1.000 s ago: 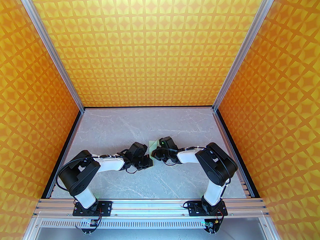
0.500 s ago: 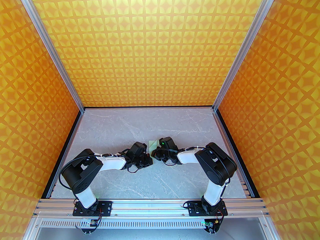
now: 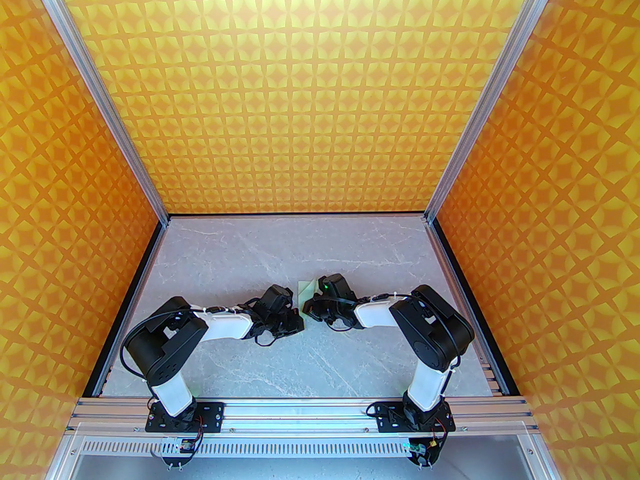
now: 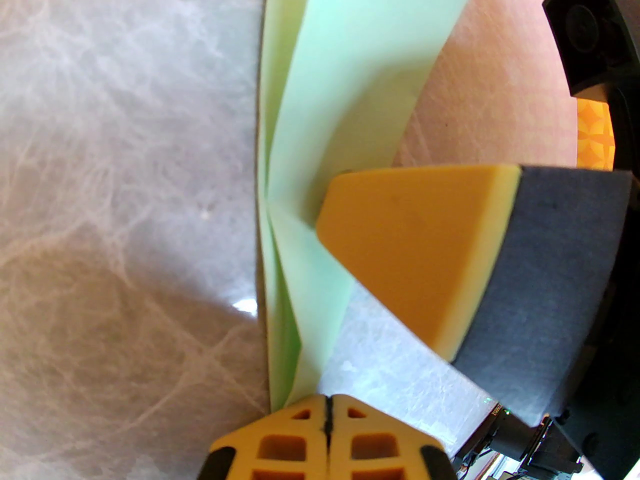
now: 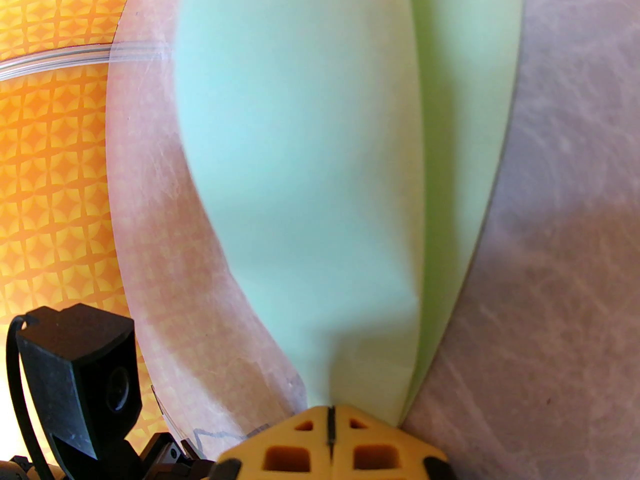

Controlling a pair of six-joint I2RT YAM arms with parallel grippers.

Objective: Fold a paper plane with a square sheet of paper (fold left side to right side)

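One creased square sheet of paper (image 3: 306, 290), mid tabletop (image 3: 225, 258), largely hidden from above, far edges cut off close-up, two hands, left hand (image 4: 327, 408) pinched on its end, right hand (image 5: 330, 418) likewise clamped

Grey marble-patterned tabletop (image 3: 225, 258) with white veining, carrying a square sheet of thin pale mint-green paper (image 3: 306, 288) that is lying near the middle of the surface, slightly right of centre. In the left wrist view the sheet (image 4: 350, 43) is resting on the tabletop (image 4: 125, 218) along one straight folded edge, while its upper layer is lifting off the lower. In the right wrist view the upper layer (image 5: 300, 168) is bulging upward and the lower layer is lying flat on the tabletop (image 5: 575, 268).
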